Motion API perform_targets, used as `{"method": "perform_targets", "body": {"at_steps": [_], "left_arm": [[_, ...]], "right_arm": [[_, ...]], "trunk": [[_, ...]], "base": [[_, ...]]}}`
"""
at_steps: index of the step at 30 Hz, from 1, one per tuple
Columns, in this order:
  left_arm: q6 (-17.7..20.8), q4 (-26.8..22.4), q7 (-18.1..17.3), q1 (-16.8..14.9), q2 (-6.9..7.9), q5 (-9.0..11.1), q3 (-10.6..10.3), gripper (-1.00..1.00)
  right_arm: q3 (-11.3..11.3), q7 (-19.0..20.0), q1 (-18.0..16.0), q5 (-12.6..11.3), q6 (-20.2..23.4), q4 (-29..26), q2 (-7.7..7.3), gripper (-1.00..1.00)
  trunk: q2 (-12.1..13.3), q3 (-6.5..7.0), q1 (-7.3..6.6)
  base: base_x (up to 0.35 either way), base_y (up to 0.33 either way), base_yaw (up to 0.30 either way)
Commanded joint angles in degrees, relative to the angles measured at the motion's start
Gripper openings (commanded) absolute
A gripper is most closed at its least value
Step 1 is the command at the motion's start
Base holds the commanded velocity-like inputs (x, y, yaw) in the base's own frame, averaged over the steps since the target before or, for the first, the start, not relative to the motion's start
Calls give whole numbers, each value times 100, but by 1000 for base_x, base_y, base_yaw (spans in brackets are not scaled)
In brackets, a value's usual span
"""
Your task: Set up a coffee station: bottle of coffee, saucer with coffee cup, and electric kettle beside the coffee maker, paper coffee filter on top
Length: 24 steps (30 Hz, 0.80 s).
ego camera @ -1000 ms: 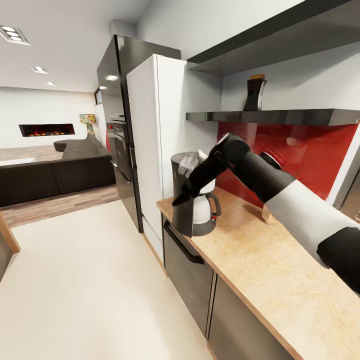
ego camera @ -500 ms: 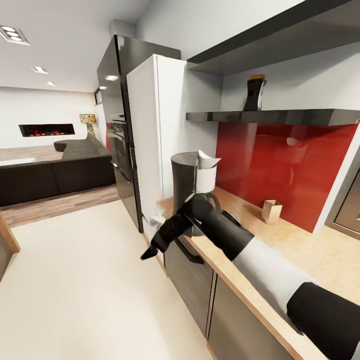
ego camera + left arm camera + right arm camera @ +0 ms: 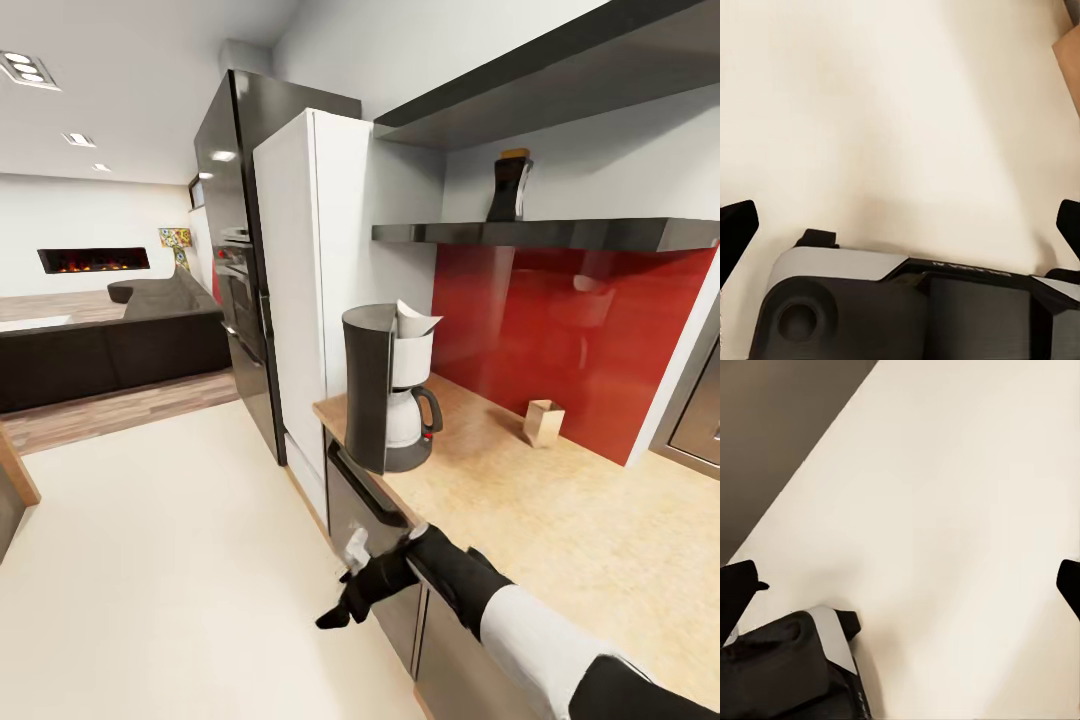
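One arm, right, now dropped below countertop edge beside cabinets; right gripper empty, fingers spread. Paper coffee filter sits atop coffee maker. Bottle of coffee unmoved on kitchen shelf. Left gripper spread over floor.

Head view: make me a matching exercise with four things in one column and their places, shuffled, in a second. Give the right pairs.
Things:
1. paper coffee filter
2. bottle of coffee
3. coffee maker
4. right end effector

Places:
A. on the black kitchen shelf
B. low, in front of the dark cabinets, over the floor
C. in the top of the coffee maker
D. on the countertop, near its end by the white fridge

Pairs: 1-C, 2-A, 3-D, 4-B
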Motion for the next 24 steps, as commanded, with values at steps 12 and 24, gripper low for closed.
{"method": "perform_targets", "body": {"at_steps": [12,24], "left_arm": [[-4,-412,-165,3,113,69,292,100],[-4,-289,-232,3,115,68,349,100]], "right_arm": [[13,-191,701,-629,-2374,2657,-13,100],[38,-928,1705,-646,-2747,2760,3,100]], "trunk": [[-6,-6,1],[-6,-6,1]], "base": [[0,0,0],[0,0,0]]}}
